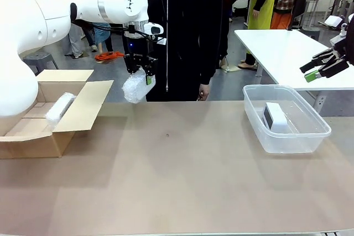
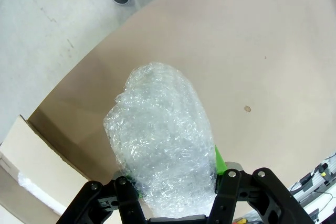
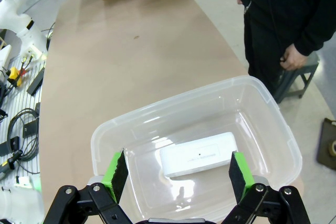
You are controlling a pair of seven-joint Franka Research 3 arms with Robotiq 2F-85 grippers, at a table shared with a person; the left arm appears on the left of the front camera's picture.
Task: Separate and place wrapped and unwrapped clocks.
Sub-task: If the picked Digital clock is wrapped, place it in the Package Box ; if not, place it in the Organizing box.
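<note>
Front view across the brown table (image 1: 182, 181): near the left edge an open cardboard box (image 1: 33, 136) already holds one wrapped clock (image 1: 60, 108), a white bubbly bundle lying along its inside; toward the right a clear plastic bin (image 1: 287, 136) holds the unwrapped clock (image 1: 275, 118), white, lying on the bin's floor; farther back the left gripper (image 1: 139, 75) hangs above the far part of the table, to the right of the box, its fingers pinching the top of the second wrapped bundle (image 1: 136, 89), which dangles clear of the surface; beyond it a person in dark clothes (image 1: 188, 31) stands at the far edge, hand (image 1: 203, 92) down at the side; at the far right the right gripper (image 1: 323, 66) is lifted, above and behind the bin. Seen from the left wrist, the bundle (image 2: 160, 140) sits pressed between the green pads, with the table below and a corner of the box (image 2: 37, 156) at lower left; seen from the right wrist, the right gripper (image 3: 176, 174) is spread wide and empty over the bin (image 3: 262, 95), the bare clock (image 3: 199, 154) beneath it. By these signs the bare clock is sorted and the step in hand is carrying the last wrapped one; the next move would call for swinging left over the box, lowering beside the bundle already there, then letting go.
</note>
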